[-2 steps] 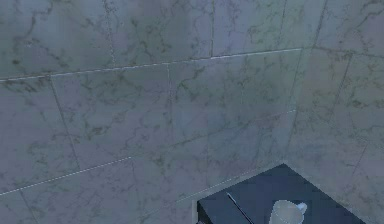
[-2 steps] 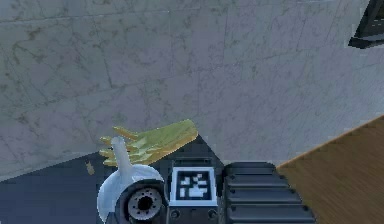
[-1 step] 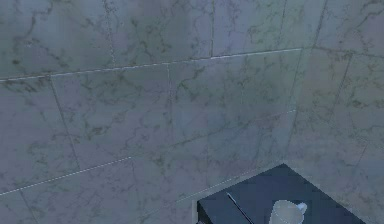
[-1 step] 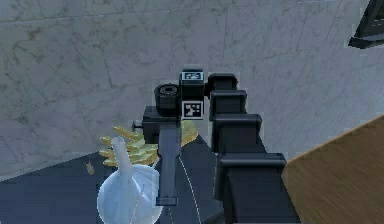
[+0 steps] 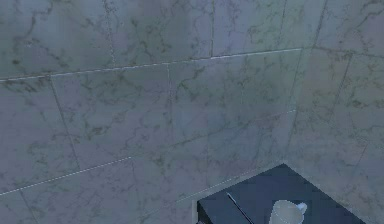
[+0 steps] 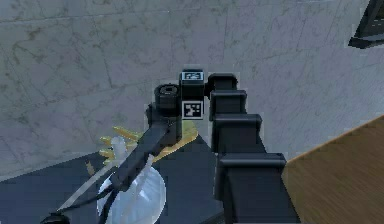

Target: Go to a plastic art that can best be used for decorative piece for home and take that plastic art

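A pale, translucent rounded piece (image 6: pixel 143 197) with thin golden spikes at its far side rests on a dark tabletop (image 6: pixel 190 170) in the arm side view's lower left. The arm (image 6: pixel 240 140) rises from the bottom edge, and my gripper (image 6: pixel 97 188) slants down to the left across that pale piece. I cannot tell whether the gripper holds anything, since the piece lies right behind its fingers (image 6: pixel 120 170). In the forward view a pale whitish object (image 5: pixel 288 212) sits on a dark table (image 5: pixel 250 195) at the bottom right.
A grey marbled tile wall (image 5: pixel 150 90) stands close ahead and also runs behind the table (image 6: pixel 80 60). Wooden floor (image 6: pixel 340 170) shows at the arm side view's right. A dark object (image 6: pixel 370 30) hangs at that view's top right corner.
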